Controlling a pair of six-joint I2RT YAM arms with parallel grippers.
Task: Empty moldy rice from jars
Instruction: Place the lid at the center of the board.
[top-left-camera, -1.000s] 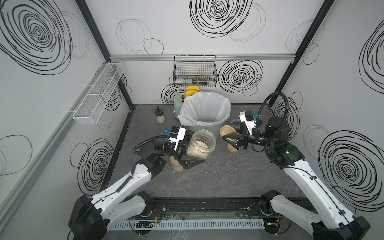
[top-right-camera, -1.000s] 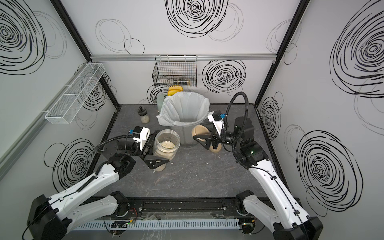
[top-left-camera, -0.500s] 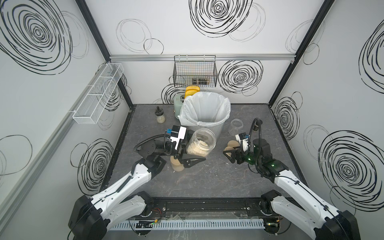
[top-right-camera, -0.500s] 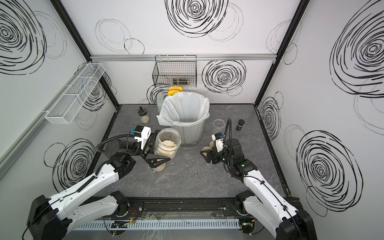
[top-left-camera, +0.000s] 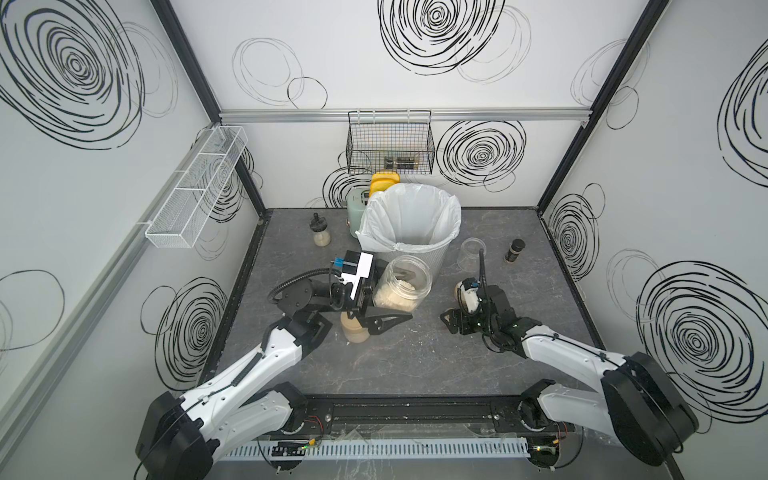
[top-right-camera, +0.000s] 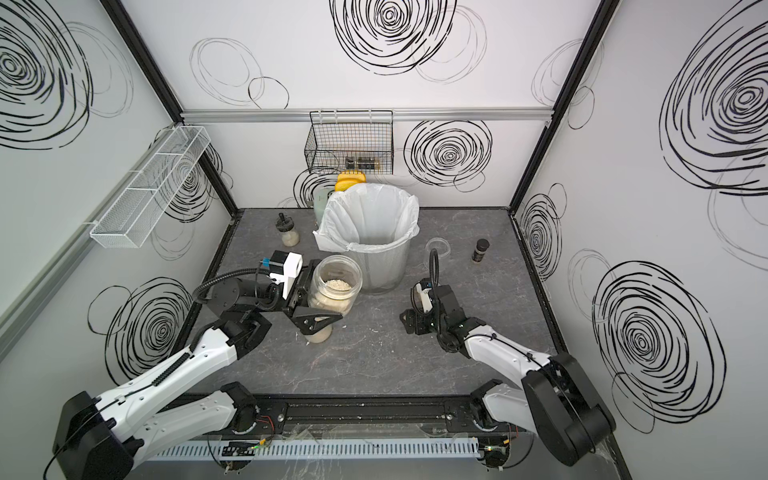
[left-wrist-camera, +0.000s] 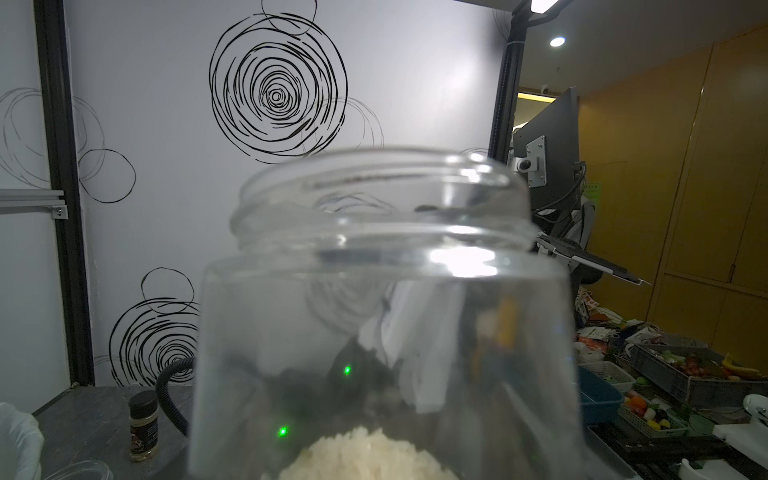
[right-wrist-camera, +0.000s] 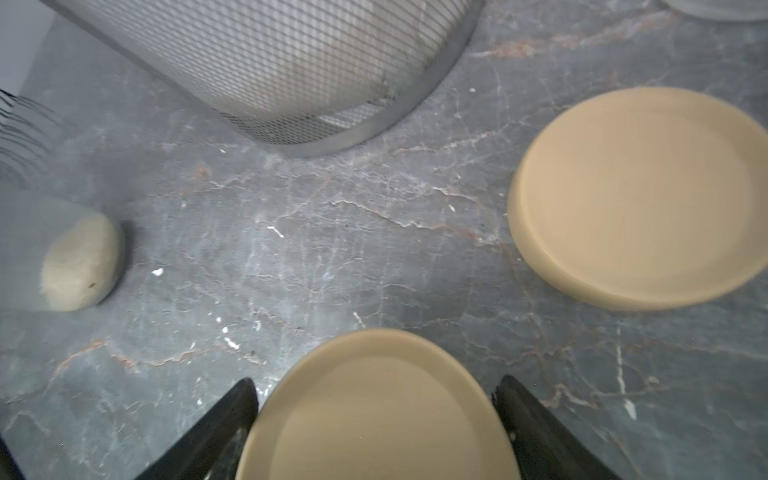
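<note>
My left gripper (top-left-camera: 400, 297) is shut on an open, lidless jar (top-left-camera: 402, 286), held off the table just in front of the mesh bin (top-left-camera: 432, 259). Moldy rice (top-right-camera: 337, 285) lies heaped in it, and the jar (left-wrist-camera: 374, 291) fills the left wrist view with rice (left-wrist-camera: 365, 453) low in it. A second jar (top-left-camera: 354, 332) with rice stands under that gripper. My right gripper (right-wrist-camera: 374, 384) is low over the table, its fingers against the rim of a tan lid (right-wrist-camera: 378, 419). An empty jar (top-left-camera: 471, 251) stands right of the bin.
Another tan lid (right-wrist-camera: 640, 199) lies loose on the table. A dark-capped shaker (top-left-camera: 514, 250) stands at the far right and a black-stoppered bottle (top-left-camera: 320, 230) at the back left. Stray grains dot the grey tabletop (top-left-camera: 415, 365). A wire basket (top-left-camera: 390, 143) hangs on the back wall.
My right arm has come down from beside the bin to the table, nearer the front, with the lid still between its fingers. The left gripper and its jar have barely moved.
</note>
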